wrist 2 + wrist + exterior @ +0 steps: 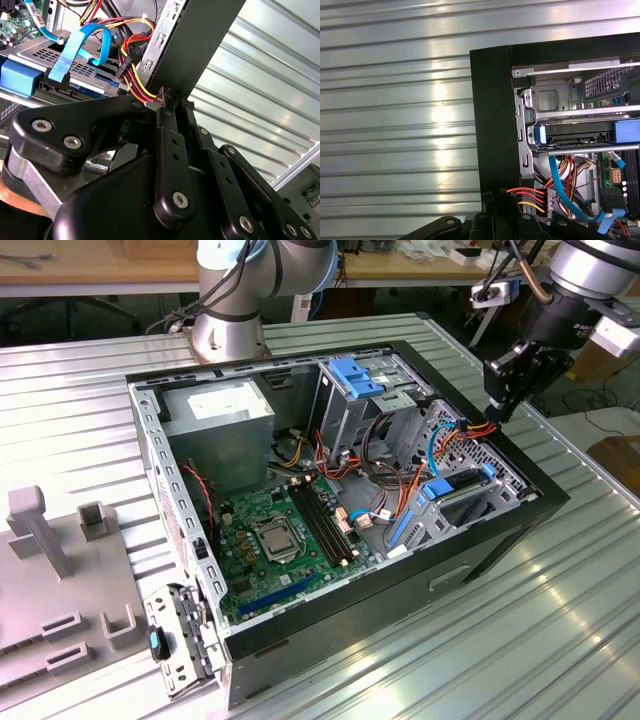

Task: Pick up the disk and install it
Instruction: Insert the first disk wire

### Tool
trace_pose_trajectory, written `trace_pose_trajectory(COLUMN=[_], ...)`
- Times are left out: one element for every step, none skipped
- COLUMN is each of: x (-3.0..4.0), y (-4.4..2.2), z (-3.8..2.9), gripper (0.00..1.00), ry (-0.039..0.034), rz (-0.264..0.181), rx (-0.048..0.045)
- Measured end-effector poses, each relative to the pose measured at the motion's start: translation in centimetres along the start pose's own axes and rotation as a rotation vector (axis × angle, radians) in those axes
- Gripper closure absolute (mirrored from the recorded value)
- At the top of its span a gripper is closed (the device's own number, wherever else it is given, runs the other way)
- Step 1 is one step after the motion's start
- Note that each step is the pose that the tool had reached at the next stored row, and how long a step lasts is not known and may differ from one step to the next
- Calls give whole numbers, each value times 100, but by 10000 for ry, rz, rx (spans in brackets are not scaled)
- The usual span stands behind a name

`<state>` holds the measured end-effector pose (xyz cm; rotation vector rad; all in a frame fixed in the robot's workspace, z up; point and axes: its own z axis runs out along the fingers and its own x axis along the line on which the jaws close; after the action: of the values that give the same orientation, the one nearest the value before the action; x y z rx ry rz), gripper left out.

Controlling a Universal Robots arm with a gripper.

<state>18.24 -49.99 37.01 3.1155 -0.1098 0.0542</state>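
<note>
Fingers point(165, 127) of the gripper point(499, 408) are pinched narrow at the edge of the black case point(380, 605) on the exterior view's right, bright wires point(134, 86) at their tips. Nearer and lower from them sits the disk point(450, 490), flat grey metal in glossy blue plastic rails, tilted in its bay, long axis running across that view.

With the arm point(588, 272) angled downward and the wrist tilted, the end effector point(505, 390) hangs close to the rim of the computer case point(350, 612), pointing down toward it.
</note>
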Motion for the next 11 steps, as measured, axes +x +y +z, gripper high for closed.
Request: trace_pose_trajectory(x=[0,0,0,-5,-10,-25,-26,-26,-27,-27,-27], y=[0,0,0,0,1,44,60,60,59,59,59], z=[0,0,0,-1,-2,4,37,44,44,45,46], gripper=[76,76,76,76,76,76,76,77,83,84,84], ry=[0,0,-1,-2,-5,40,76,77,76,76,76], rz=[4,6,14,68,229,388,389,389,389,389,389], rx=[-1,-1,0,-2,-9,-10,-8,-8,-7,-7,-6])
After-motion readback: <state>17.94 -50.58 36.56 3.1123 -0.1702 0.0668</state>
